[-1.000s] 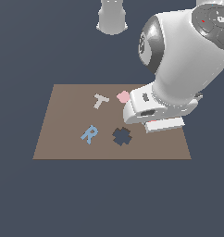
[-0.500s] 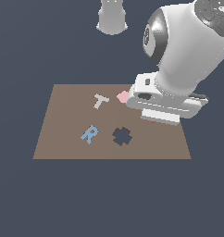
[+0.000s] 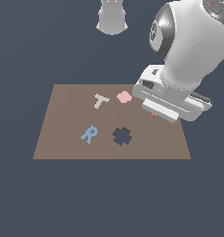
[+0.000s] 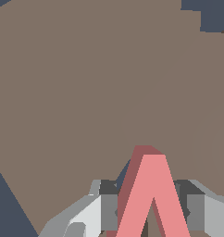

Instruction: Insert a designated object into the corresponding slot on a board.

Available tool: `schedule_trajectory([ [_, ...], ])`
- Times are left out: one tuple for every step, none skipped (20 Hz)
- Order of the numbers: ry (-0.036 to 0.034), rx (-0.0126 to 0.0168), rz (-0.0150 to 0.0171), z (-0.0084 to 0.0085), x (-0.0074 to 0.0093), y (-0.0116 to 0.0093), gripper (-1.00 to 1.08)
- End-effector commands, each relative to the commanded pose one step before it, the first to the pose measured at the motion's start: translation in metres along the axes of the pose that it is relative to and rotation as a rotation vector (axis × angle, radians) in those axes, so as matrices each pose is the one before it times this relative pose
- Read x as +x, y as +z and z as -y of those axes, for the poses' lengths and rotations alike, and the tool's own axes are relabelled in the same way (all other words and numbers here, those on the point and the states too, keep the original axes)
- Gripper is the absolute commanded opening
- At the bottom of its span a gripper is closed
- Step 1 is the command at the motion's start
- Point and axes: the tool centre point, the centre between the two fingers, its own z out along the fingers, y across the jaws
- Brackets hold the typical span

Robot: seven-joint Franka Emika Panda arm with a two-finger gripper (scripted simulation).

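Red V block (image 4: pixel 153 199) sat clamped btwn gripper (image 4: pixel 151 210) fingers, point-up over its slot in board (image 4: pixel 86 92), held off surface for lowering into its slot; slot partly visible.

The arm (image 3: pixel 192 51) leans low, its claw (image 4: pixel 151 210) clamped, fingers (image 4: pixel 93 215) close together.

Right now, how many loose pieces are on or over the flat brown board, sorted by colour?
Salmon-red: 1, the V-shaped letter block between the gripper fingers.
Pale pink: 1, the rounded blob piece.
Grey-white: 1, the T letter.
Light blue: 1, the R letter.
Total: 4, on or over the brown board.
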Motion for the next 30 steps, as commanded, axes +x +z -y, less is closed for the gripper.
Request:
schedule_trajectory([
  [0.06413, 0.00018, -0.00011, 0.00178, -0.00366, -0.00032, -1.0],
  [0.02141, -0.00002, 0.00005, 0.00066, -0.00132, -0.00006, -1.0],
  [0.02006, -0.00002, 0.00005, 0.00063, -0.00123, -0.00005, -1.0],
  [0.01874, -0.00002, 0.00005, 0.00059, -0.00115, -0.00005, -1.0],
  [0.01744, -0.00003, 0.00005, 0.00056, -0.00107, -0.00004, -1.0],
  [0.01614, -0.00003, 0.00005, 0.00052, -0.00099, -0.00004, -1.0],
  [0.01482, -0.00002, 0.00005, 0.00048, -0.00091, -0.00003, -1.0],
  [0.01349, -0.00002, 0.00004, 0.00044, -0.00083, -0.00003, -1.0],
  [0.01215, -0.00002, 0.00004, 0.0004, -0.00074, -0.00003, -1.0],
  [0.0108, -0.00003, 0.00004, 0.00037, -0.00066, -0.00002, -1.0],
  [0.00947, -0.00003, 0.00004, 0.00033, -0.00057, -0.00002, -1.0],
  [0.00813, -0.00003, 0.00003, 0.00029, -0.00049, -0.00001, -1.0],
  [0.0068, -0.00003, 0.00003, 0.00026, -0.00041, -0.00001, -1.0],
  [0.00548, -0.00003, 0.00003, 0.00022, -0.00033, -0.00001, -1.0],
  [0.00423, -0.00003, 0.00002, 0.00017, -0.00023, 0.0, -1.0],
  [0.00293, -0.00002, 0.00002, 0.00013, -0.00017, 0.0, -1.0],
  [0.00169, -0.00001, 0.00001, 0.00008, -0.0001, 0.0, -1.0],
  [0.00049, 0.0, 0.0, 0.00004, -0.00006, 0.0, -1.0],
  [-0.00411, -0.00017, 0.00015, -0.00014, 0.00002, 0.00013, -1.0],
  [0.0, 0.0, 0.0, 0.00006, -0.00009, 0.00041, -1.0],
  [0.00069, 0.00002, -0.00003, -0.00003, 0.0001, 0.00121, -1.0],
  [0.00084, 0.00003, -0.00003, 0.00004, 0.0, 0.00202, -1.0],
  [0.00119, 0.00004, -0.00004, 0.00002, 0.00005, 0.00263, -1.0],
  [0.00084, 0.00002, -0.00003, 0.00003, -0.00001, 0.00203, -1.0],
  [0.00049, 0.00001, -0.00002, 0.00002, -0.00002, 0.00122, -1.0],
  [0.0, 0.0, 0.0, 0.00005, -0.0001, 0.00041, -1.0],
  [0.0, 0.0, 0.0, 0.0, 0.0, 0.0, 1.0],
  [0.0, 0.0, 0.0, 0.0, 0.0, 0.0, 1.0],
  [0.0, 0.0, 0.0, 0.0, 0.0, 0.0, 1.0],
  [0.0, 0.0, 0.0, 0.0, 0.0, 0.0, 1.0],
])
